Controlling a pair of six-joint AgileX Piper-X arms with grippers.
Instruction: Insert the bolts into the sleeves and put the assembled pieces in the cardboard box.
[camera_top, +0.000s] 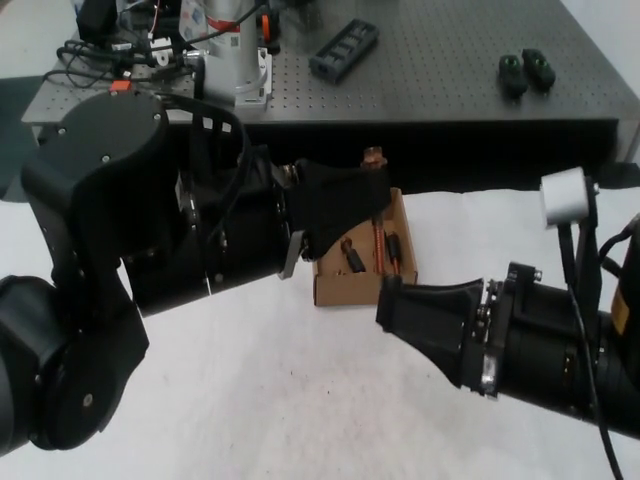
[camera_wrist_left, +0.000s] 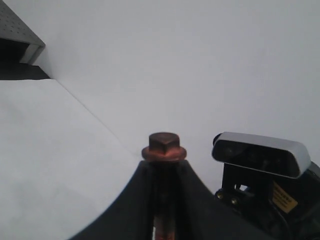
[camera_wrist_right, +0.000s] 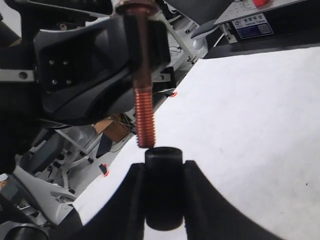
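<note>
My left gripper (camera_top: 362, 192) is shut on a copper bolt (camera_top: 374, 157), hex head up, held above the cardboard box (camera_top: 340, 290). In the left wrist view the bolt head (camera_wrist_left: 163, 147) sits just over the fingertips of the left gripper (camera_wrist_left: 163, 169). My right gripper (camera_wrist_right: 164, 172) is shut on a black sleeve (camera_wrist_right: 163, 187), held upright. The bolt's threaded tip (camera_wrist_right: 145, 135) hangs just above the sleeve's mouth, slightly off to one side. In the high view the right gripper (camera_top: 388, 300) is at the box's near right corner. Assembled pieces (camera_top: 385, 245) lie in the box.
A white cloth (camera_top: 300, 400) covers the near surface. Behind it is a perforated metal bench (camera_top: 440, 60) with a black tray (camera_top: 343, 47), two dark parts (camera_top: 525, 70) and cables and gear (camera_top: 150, 45) at the back left. The right arm's camera (camera_wrist_left: 260, 152) is close to the left gripper.
</note>
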